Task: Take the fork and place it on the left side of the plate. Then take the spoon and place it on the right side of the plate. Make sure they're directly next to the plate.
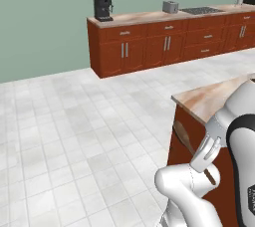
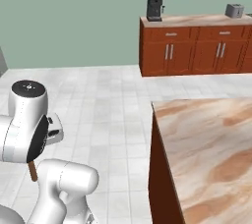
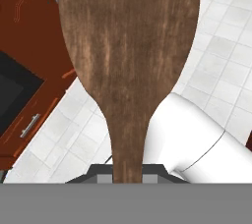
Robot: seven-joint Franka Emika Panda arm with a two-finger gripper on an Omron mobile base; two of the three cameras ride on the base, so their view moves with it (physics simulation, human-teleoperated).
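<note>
The counter (image 2: 206,139) is seen in the right base view as a bare marbled top on a red-brown base; its near corner also appears in the left base view, just beyond the arm. Against the far wall, a row of cabinets (image 1: 164,42) carries a coffee machine (image 1: 102,8) and a toaster (image 1: 170,6).

The spoon (image 1: 183,136) is held off the counter, in the air beside its near corner, above the tiled floor. The end effector (image 1: 208,157) is closed narrowly on the handle, with the bowl carried well clear of the fingers.

In the left base view the spoon's long axis is tilted: the bowl points up and to the left, and the handle end (image 1: 211,177) sticks out below and to the right of the fingers. In the hand view the bowl (image 3: 129,36) points to the top of the picture, crosswise to the fingers, broad face toward the camera.

The spoon is judged light, stiff and wooden, unlikely to break or bend. A thin handle may pivot in a narrow grip, so a hold near mid-handle is judged best.
</note>
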